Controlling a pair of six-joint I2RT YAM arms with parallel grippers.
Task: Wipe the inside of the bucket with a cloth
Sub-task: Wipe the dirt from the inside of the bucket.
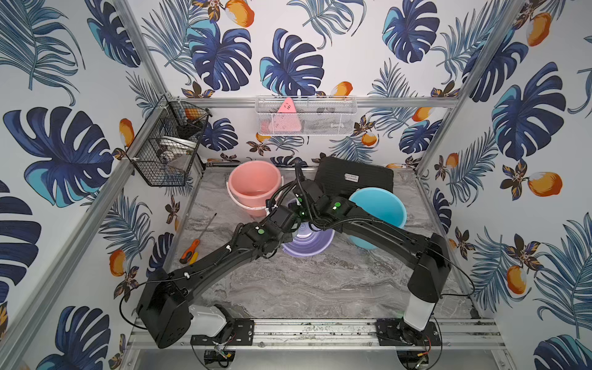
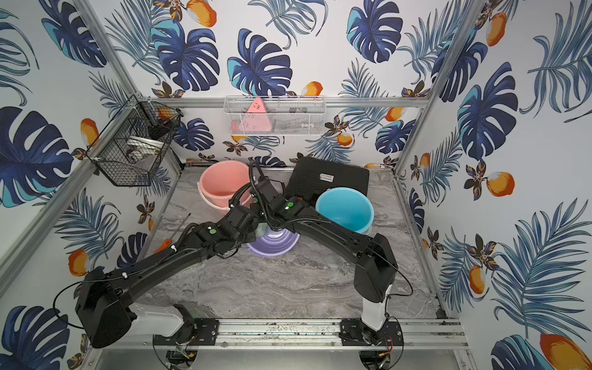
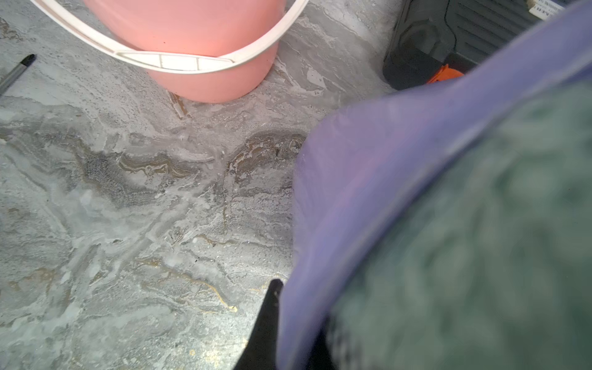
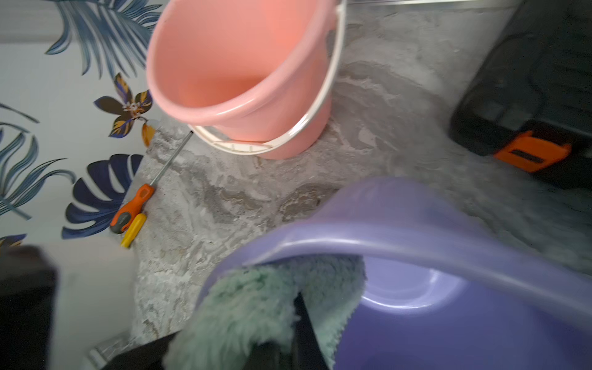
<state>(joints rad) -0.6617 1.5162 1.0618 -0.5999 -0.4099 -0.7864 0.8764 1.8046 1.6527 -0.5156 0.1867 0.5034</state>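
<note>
In both top views my arms meet over the purple bucket [image 1: 307,246] [image 2: 272,245] at the middle of the table [image 1: 288,288], with a pink bucket [image 1: 254,182] at its eleven o'clock and a blue bucket [image 1: 381,205] at two. In the left wrist view my left gripper [image 3: 285,298] is clamped on the purple rim, one finger [image 3: 272,320] outside the wall. In the right wrist view my right gripper [image 4: 288,314] clenches the cloth [image 4: 253,294] against the inner wall, just under the rim.

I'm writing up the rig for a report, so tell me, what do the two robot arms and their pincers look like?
Both the left arm and right arm are matte black with chunky, rounded links, on white base segments. Round green dots mark the joints. Ribbed black cable conduit runs along them, fixed with white ties. The right pincer shows a slim black wedge finger.
</note>
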